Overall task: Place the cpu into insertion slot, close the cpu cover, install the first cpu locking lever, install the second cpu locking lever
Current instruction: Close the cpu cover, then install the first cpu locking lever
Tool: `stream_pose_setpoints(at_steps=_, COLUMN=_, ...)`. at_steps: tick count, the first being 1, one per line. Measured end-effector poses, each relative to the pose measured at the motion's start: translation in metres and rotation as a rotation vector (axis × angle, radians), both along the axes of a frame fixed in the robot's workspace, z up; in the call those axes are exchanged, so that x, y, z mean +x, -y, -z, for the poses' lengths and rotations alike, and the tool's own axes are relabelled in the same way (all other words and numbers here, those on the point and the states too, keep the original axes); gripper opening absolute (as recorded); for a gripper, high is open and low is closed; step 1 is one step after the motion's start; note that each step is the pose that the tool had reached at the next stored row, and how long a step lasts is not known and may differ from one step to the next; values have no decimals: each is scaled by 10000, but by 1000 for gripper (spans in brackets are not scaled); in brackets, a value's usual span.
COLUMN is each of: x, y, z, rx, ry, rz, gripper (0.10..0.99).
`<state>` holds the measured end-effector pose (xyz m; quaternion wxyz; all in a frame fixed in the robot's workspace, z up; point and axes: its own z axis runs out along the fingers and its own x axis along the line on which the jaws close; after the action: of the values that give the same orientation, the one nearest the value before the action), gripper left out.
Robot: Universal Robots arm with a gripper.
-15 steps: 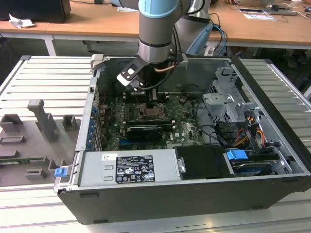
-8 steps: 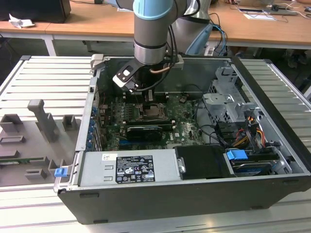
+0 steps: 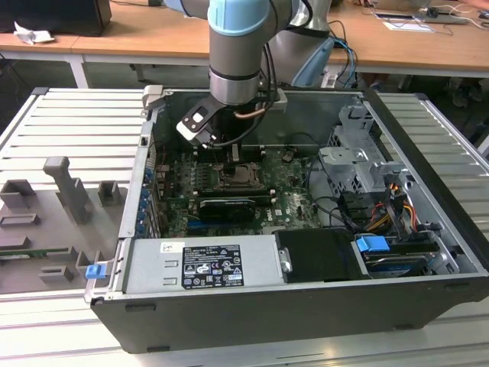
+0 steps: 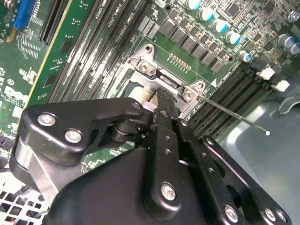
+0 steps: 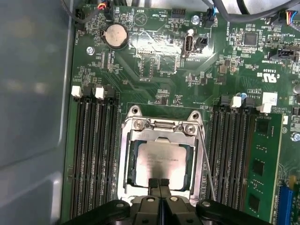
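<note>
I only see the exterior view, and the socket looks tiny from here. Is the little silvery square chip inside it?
Observer: Yes. In the first wrist view the pale silvery square cpu lies flat in the dark square insertion slot.
Operator: Is the lid down?
Observer: The thin silvery metal cpu cover, a frame with a cut-out middle, lies flat around the cpu.
Operator: What's the gripper doing?
Observer: The black gripper is shut, its tips together at one edge of the cpu.
</note>
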<state>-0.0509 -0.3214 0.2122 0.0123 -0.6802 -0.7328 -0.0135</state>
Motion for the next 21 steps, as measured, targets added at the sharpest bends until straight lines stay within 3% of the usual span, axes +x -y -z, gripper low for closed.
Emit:
stream_pose_setpoints(at_steps=6, x=194, y=-4, z=0, rx=-14, ry=-20, rz=-1, gripper=106)
stream_pose_setpoints(at_steps=8, x=215, y=-4, z=0, rx=-14, ry=-21, rz=-1, gripper=106)
stream_pose_setpoints(at_steps=21, x=218, y=-4, z=-15, rx=-36, ry=-21, rz=0, gripper=106)
